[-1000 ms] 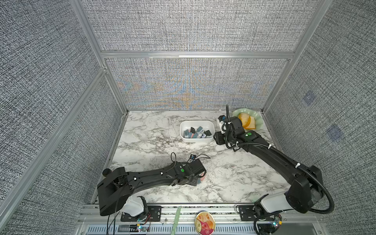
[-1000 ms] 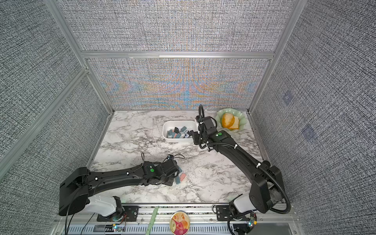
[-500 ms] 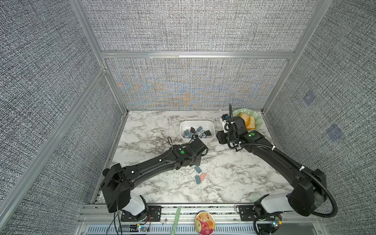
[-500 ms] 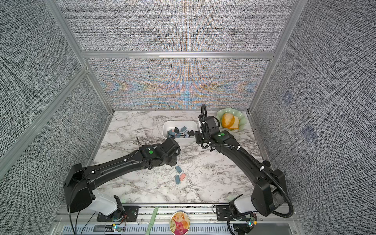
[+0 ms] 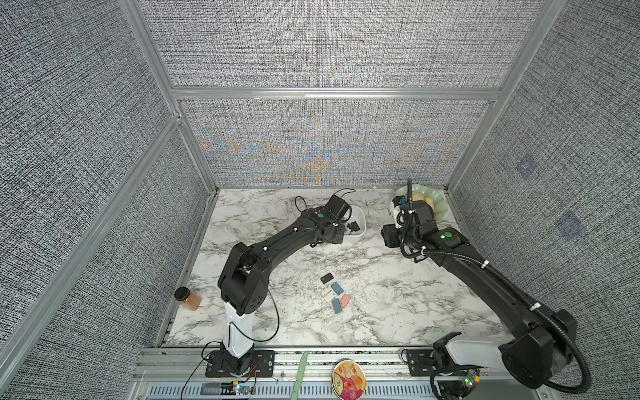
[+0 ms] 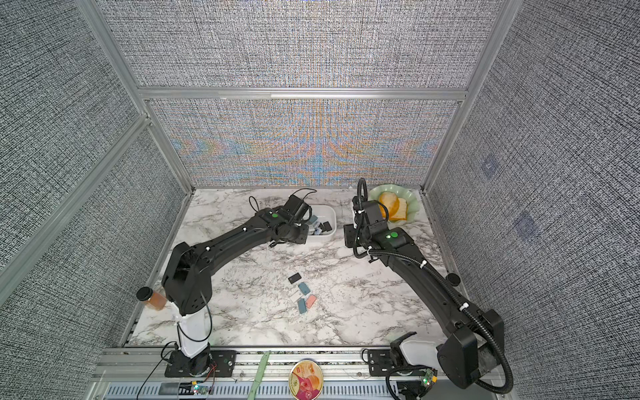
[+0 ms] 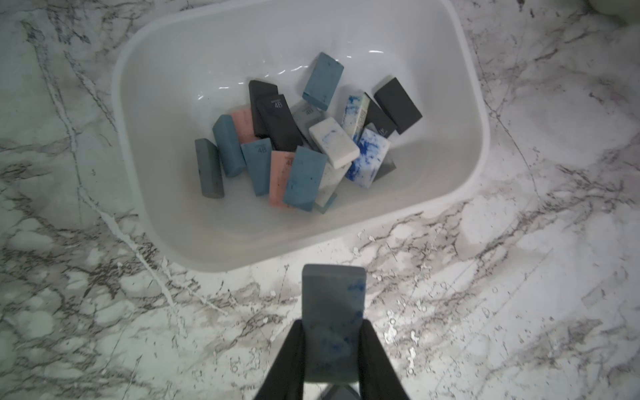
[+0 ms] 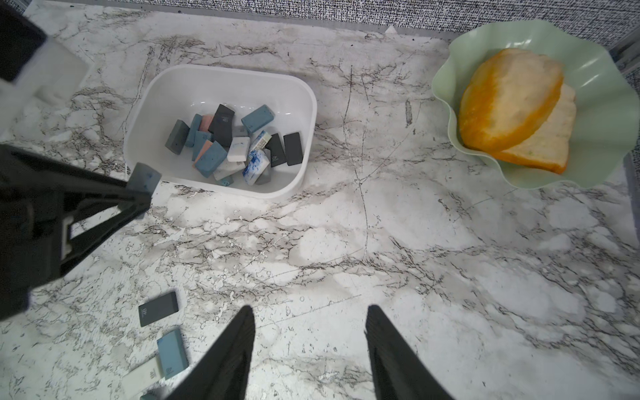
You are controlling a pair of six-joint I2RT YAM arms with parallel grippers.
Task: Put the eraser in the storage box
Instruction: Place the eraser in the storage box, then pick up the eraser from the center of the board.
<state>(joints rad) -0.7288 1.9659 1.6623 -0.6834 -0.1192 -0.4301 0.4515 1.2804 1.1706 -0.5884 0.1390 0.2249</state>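
Grey woven panels wall in a marble tabletop (image 5: 398, 311), and at its far left edge stands a small amber jar (image 5: 188, 298) with a black lid, well apart from the work. Next comes the left gripper (image 7: 331, 332), its fingers clamped on the two narrow long edges of the eraser (image 7: 333, 294), a grey block smudged with blue. About half of it pokes out beyond the tips. It hangs just short of the near rim of the storage box (image 7: 242, 239), over marble rather than over the hollow, where a heap of erasers already lies. I judge the block light, firm with a little give, and rubbery enough to resist sliding. A hold low on the narrow edges looks sound, though it may cling to the pads on release and bounce if let go from high. Nearer the front edge, several loose erasers (image 5: 345, 300) lie close together on the marble. Further right, the right gripper (image 8: 310, 311) hovers with fingers apart and empty. At the far right corner sits a green dish (image 8: 588, 69) holding bread (image 8: 509, 100).
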